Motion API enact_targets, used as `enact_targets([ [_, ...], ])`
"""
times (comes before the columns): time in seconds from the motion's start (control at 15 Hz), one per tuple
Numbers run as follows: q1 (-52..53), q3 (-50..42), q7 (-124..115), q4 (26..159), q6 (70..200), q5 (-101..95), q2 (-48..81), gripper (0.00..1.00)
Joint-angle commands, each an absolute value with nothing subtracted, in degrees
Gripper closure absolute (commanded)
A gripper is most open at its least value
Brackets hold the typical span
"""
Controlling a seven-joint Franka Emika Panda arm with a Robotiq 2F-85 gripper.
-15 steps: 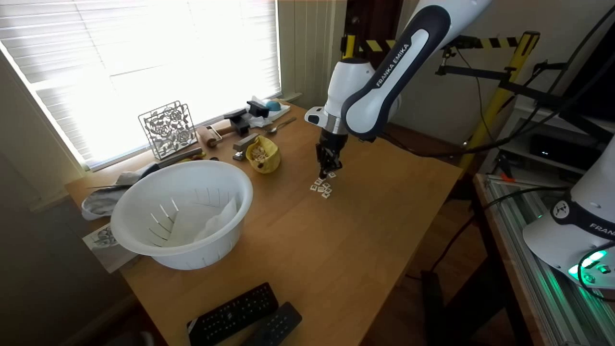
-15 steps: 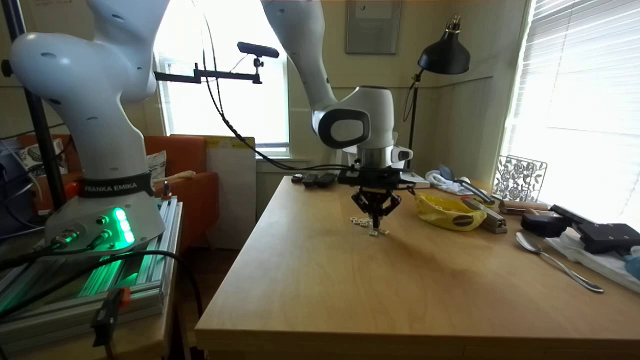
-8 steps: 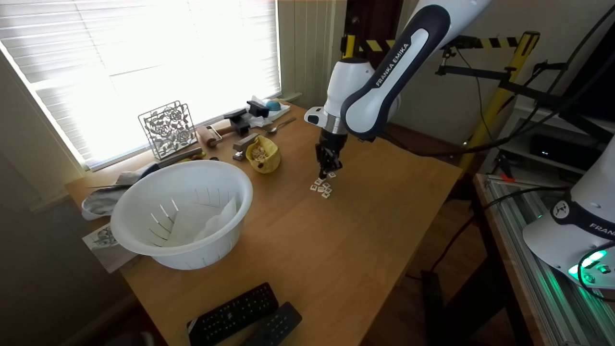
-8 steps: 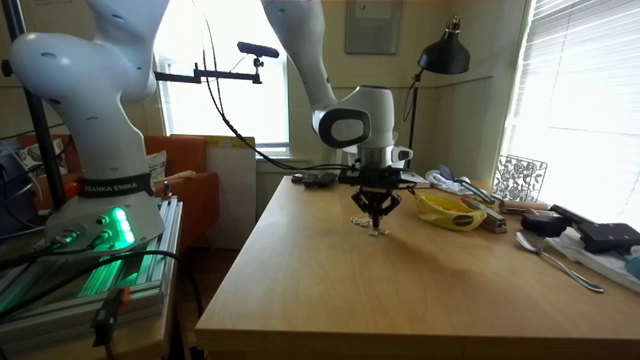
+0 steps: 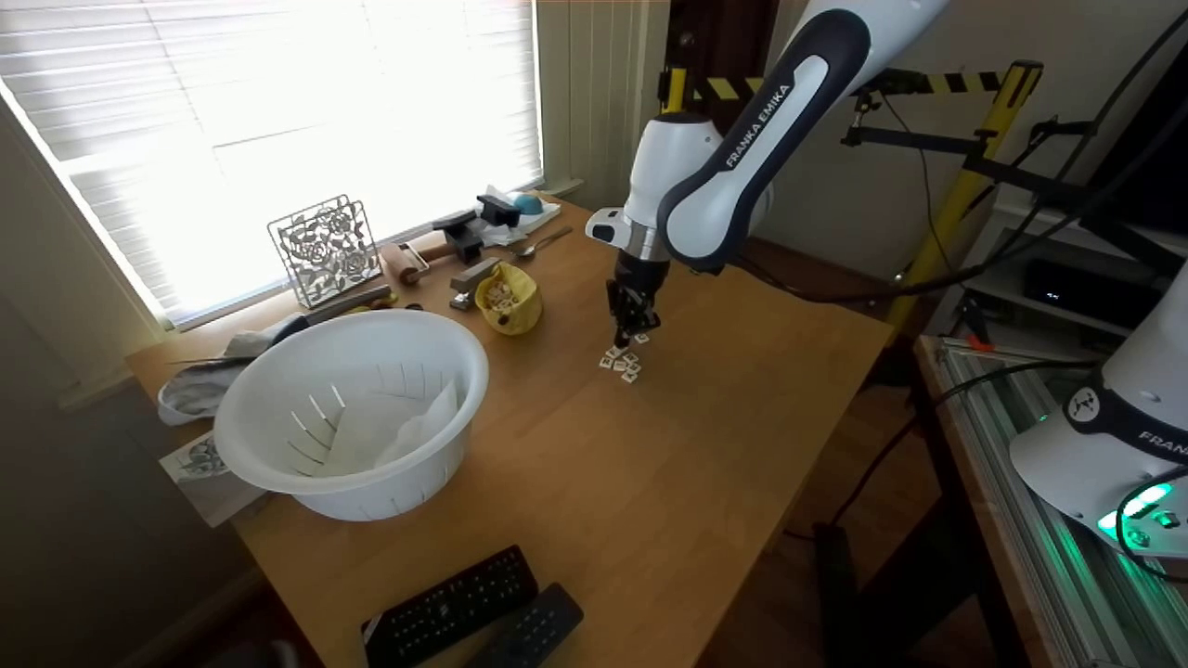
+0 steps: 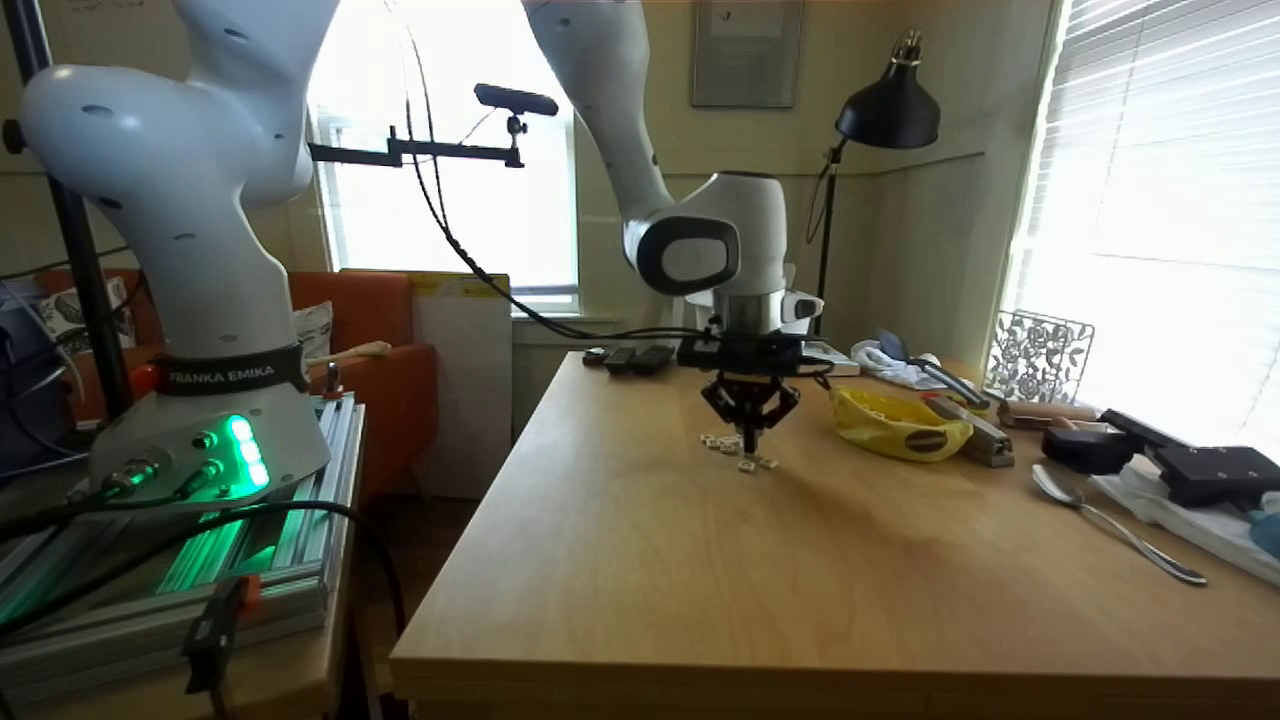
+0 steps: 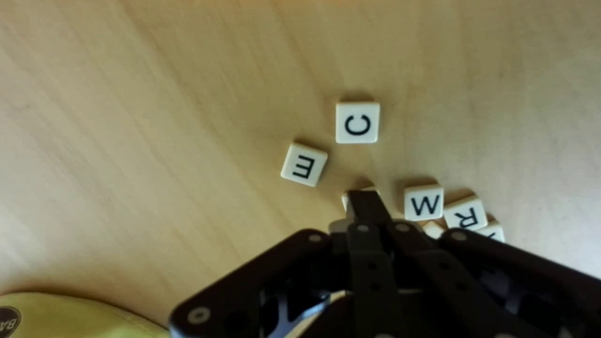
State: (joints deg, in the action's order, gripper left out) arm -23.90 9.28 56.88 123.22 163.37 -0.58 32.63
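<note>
1. At the wrist view's lower left, the pouch (image 7: 80,317) lies on the table (image 7: 141,164), well apart from the gripper (image 7: 368,199); an exterior view shows pale pieces (image 5: 501,297) inside it.
2. Next comes the E tile (image 7: 304,165), flat and slightly turned, up and left of the fingertips, near but apart.
3. Farther up, almost straight ahead of the fingertips, is the C tile (image 7: 358,123), squared to the view.
4. Right at the fingertips is the nearest, the covered tile (image 7: 345,201): only its left corner and far edge peep out, so its letter is hidden. Whether the tips touch it, I cannot tell.
5. Pointing down at the table in both exterior views, the gripper has its fingers pressed together, with nothing seen pinched between them.
6. Just right of the tips and apart from them is the W tile (image 7: 423,203); below it, a half-hidden tile (image 7: 433,229).
7. Rightmost, the R tile (image 7: 466,213) sits close beside the W tile, the end tile (image 7: 494,231) at its lower right. Near-square, the tiles show no long axis.
</note>
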Motion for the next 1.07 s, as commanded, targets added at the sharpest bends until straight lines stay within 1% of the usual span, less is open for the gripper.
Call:
enact_targets([
  [0.0, -24.32, 9.61, 58.46, 123.52, 162.07, -0.51, 31.31, 1.0],
  [0.4, -26.72, 13.04, 59.53, 125.07, 159.74, 3.47, 27.04, 1.0],
  [0.8, -23.83, 10.67, 57.59, 127.67, 155.16, 6.88, 23.65, 1.0],
  [1.0, -22.85, 10.12, 57.65, 129.32, 156.4, 7.36, 23.23, 1.0],
])
